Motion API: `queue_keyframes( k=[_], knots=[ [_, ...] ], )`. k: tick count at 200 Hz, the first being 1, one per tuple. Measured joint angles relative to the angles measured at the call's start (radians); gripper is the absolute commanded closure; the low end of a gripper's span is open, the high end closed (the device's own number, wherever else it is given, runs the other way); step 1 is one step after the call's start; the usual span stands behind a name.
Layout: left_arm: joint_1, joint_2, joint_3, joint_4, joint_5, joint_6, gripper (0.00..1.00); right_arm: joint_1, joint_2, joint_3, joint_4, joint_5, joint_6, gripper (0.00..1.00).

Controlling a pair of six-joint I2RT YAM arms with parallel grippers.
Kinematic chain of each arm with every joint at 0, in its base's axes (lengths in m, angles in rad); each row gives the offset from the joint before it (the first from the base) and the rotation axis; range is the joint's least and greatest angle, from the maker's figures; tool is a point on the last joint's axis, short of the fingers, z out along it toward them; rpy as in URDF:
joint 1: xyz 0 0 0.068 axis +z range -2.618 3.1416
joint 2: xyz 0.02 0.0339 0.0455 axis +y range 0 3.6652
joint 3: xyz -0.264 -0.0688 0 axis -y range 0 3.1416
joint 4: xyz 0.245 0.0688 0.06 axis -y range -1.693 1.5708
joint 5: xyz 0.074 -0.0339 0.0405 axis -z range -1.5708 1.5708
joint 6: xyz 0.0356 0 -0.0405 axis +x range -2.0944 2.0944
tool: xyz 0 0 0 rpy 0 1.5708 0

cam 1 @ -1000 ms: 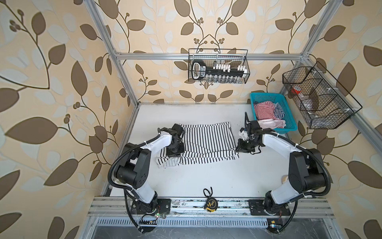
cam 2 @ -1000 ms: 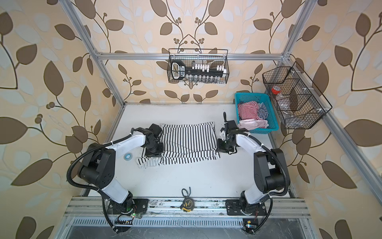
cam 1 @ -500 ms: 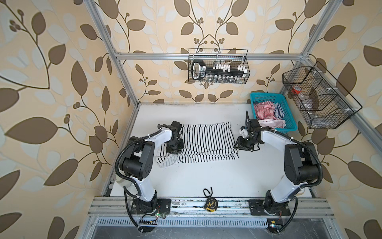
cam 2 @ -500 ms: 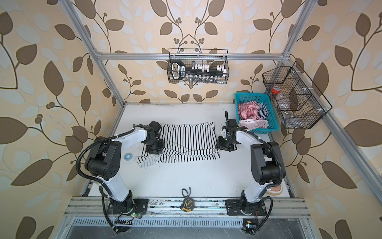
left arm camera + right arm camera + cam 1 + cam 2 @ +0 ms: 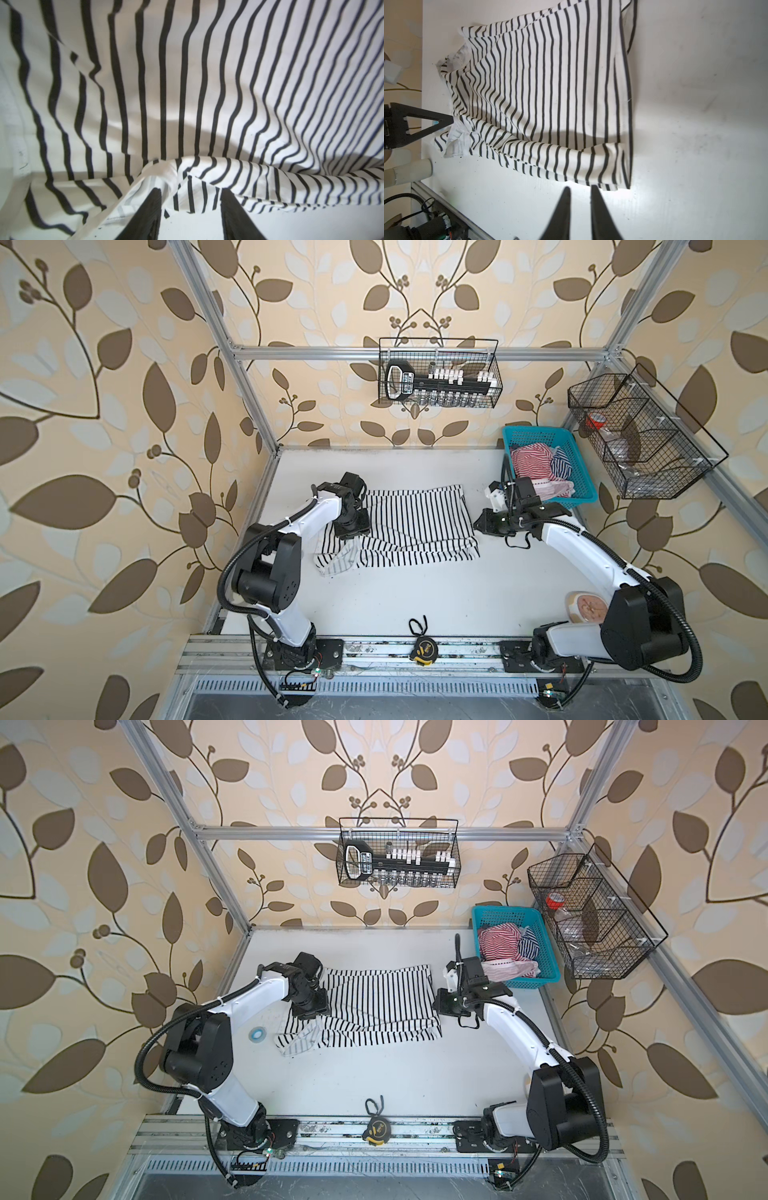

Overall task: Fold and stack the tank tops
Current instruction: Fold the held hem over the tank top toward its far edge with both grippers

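Arms (image 5: 299,522) bent inward, left fingers (image 5: 147,218) spread above striped tank top (image 5: 415,522) — right fingers (image 5: 560,214) slightly apart.

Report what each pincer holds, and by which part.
Nothing is held. The left pincer is part open above the black-and-white tank top; the right pincer is slightly open and empty beside its hem.

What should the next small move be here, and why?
Probably close the left gripper: its jaws are part open above the bunched end of the black-and-white tank top, while the right gripper sits slightly open at the opposite hem corner.
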State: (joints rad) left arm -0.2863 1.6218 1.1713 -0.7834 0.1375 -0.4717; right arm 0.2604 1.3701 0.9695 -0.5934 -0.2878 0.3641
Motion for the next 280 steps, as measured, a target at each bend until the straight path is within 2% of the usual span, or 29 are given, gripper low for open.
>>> queue_keyframes(
  k=[8, 33, 69, 105, 167, 246, 280],
  knots=[
    [0.0, -0.04, -0.019, -0.003, -0.001, -0.01, 0.62, 0.029, 0.009, -0.016, 0.001, 0.0, 0.009, 1.0],
    [0.0, -0.125, -0.076, -0.01, -0.006, -0.03, 0.73, 0.075, 0.062, -0.068, 0.008, -0.005, 0.026, 1.0],
    [0.0, -0.136, -0.137, -0.013, 0.008, -0.032, 0.8, 0.075, 0.15, -0.076, 0.016, -0.004, 0.028, 1.0],
    [0.0, -0.136, -0.172, -0.044, -0.001, -0.029, 0.79, 0.054, 0.202, -0.06, 0.023, -0.007, 0.024, 1.0],
    [0.015, -0.136, -0.209, -0.134, -0.095, -0.03, 0.76, -0.032, 0.267, -0.003, 0.06, -0.01, 0.013, 0.98],
    [0.156, -0.136, -0.235, -0.163, -0.123, -0.032, 0.78, -0.049, 0.401, 0.069, 0.149, -0.05, 0.04, 0.98],
    [0.182, -0.114, -0.235, -0.161, -0.125, -0.028, 0.78, -0.045, 0.413, 0.085, 0.16, -0.05, 0.043, 0.97]
  ],
)
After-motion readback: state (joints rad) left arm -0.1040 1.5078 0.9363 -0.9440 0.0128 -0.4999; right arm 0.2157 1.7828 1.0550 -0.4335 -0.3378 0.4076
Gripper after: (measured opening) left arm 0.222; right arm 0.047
